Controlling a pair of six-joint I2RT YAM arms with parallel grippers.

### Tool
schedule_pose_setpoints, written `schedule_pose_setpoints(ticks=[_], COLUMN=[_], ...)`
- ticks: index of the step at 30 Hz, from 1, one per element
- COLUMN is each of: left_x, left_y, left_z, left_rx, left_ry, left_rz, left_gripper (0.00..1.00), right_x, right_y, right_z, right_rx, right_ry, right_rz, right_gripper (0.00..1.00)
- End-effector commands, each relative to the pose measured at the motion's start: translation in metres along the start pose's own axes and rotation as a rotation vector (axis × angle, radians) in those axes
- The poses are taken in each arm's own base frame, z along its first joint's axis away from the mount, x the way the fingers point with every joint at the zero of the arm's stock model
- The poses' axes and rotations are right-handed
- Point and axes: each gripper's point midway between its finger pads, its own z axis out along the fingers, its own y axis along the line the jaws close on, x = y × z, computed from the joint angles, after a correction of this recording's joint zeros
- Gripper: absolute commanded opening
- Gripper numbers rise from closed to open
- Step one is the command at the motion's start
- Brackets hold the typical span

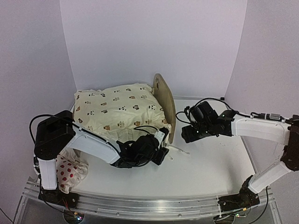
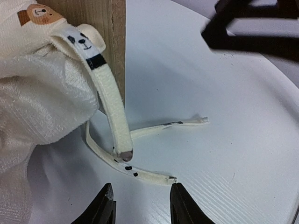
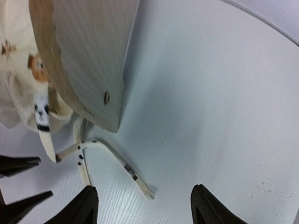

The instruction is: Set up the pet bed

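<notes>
Close to the left arm's base, at about 7 o'clock on the bench (image 1: 210,163), a small white pillow with red spots (image 1: 70,171) lies crumpled. Farther in, the left gripper (image 2: 142,205) hangs with fingers apart and empty over the cushion ties (image 2: 154,129), which lie loose on the bench. At 1 o'clock from them, the right gripper (image 3: 145,205) is likewise spread and holds nothing. Beyond, the pet bed (image 1: 164,100) sits toward 11 o'clock with its headboard upright and the animal-print cushion (image 1: 117,109) heaped on it.

right tool (image 3: 145,193) apart, empty | cushion ties (image 3: 115,157) on table (image 3: 210,116) beside pet bed (image 3: 88,56)
</notes>
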Motion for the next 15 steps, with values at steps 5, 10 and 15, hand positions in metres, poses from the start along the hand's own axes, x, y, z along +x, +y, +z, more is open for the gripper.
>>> schedule_pose_setpoints(ticks=[5,10,15], left_x=[-0.004,-0.02,-0.028], left_y=[0.013,0.006,0.004], left_z=[-0.012,-0.019,-0.028], left_rx=[-0.081,-0.05,-0.036], left_ry=[0.038,0.026,0.026], left_rz=[-0.029,-0.022,-0.033], left_gripper=[0.42,0.39,0.37], right_x=[0.063,0.071,0.072], right_y=[0.057,0.064,0.037], right_z=[0.007,0.018,0.042], right_rx=[-0.371,-0.389,-0.206], right_ry=[0.144,0.154,0.125], right_rz=[0.11,0.105,0.061], right_gripper=[0.56,0.56,0.65])
